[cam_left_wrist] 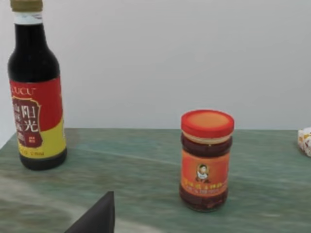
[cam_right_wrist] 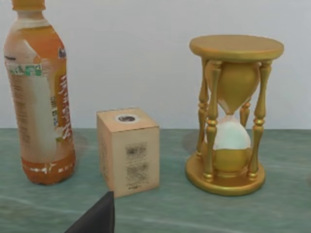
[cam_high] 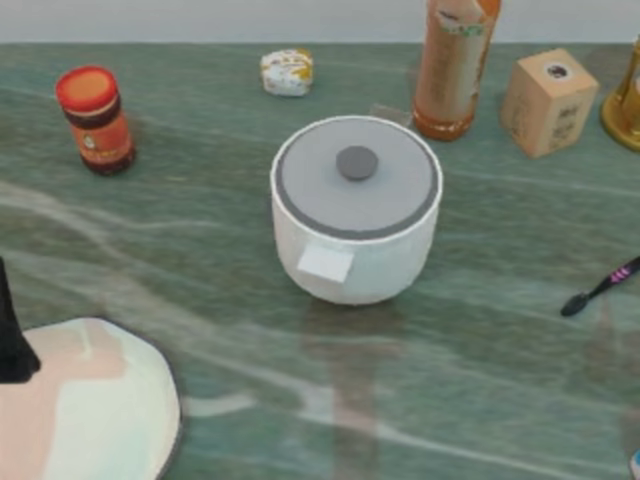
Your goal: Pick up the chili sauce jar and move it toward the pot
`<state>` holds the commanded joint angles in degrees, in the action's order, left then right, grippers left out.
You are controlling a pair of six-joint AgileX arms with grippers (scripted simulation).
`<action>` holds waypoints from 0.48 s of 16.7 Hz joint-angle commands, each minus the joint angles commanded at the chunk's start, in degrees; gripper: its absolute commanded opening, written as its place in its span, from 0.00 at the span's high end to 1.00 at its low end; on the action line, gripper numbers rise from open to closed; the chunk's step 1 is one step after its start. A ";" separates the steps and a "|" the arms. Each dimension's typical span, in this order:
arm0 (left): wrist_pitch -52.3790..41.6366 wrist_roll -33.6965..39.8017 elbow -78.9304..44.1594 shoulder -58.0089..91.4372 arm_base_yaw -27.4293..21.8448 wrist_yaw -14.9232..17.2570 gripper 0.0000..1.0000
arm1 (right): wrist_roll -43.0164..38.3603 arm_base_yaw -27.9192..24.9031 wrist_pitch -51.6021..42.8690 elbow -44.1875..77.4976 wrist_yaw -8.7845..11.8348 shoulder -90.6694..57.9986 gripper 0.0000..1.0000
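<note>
The table (cam_high: 200, 260) is a green, marbled slab with pale veins running across it, backed by a plain light wall. Nearest the front, at the left, a pale, round plate-like thing lies at the corner, a dark part of the left arm against the left edge; its gripper (cam_left_wrist: 97, 218) shows only as one dark fingertip in its wrist view, so I cannot tell how far it is open, and it has hold of nothing visible. The right gripper (cam_right_wrist: 97, 218) is likewise only a dark tip in its own wrist view, and its opening I cannot tell either.

A toothbrush (cam_high: 600, 288) lies toward the right edge. In the middle stands the pot (cam_high: 355, 210), lid on, square handle facing front. Farther back at the left, well apart from the pot, the chili sauce jar (cam_high: 95, 118) stands upright and untouched. Along the back are a small wrapped packet (cam_high: 287, 71), a tall orange bottle (cam_high: 455, 65), a wooden box (cam_high: 549, 100) and a gold hourglass (cam_right_wrist: 233, 116). A dark sauce bottle (cam_left_wrist: 36, 87) stands beyond the jar.
</note>
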<state>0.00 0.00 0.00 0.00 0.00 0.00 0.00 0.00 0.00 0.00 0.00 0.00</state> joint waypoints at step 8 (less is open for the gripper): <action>-6.40 -0.76 -7.72 10.42 -0.55 0.68 0.00 | 0.00 0.00 0.00 0.00 0.00 0.00 0.00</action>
<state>-6.40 -0.76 -7.72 10.42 -0.55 0.68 0.00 0.00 0.00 0.00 0.00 0.00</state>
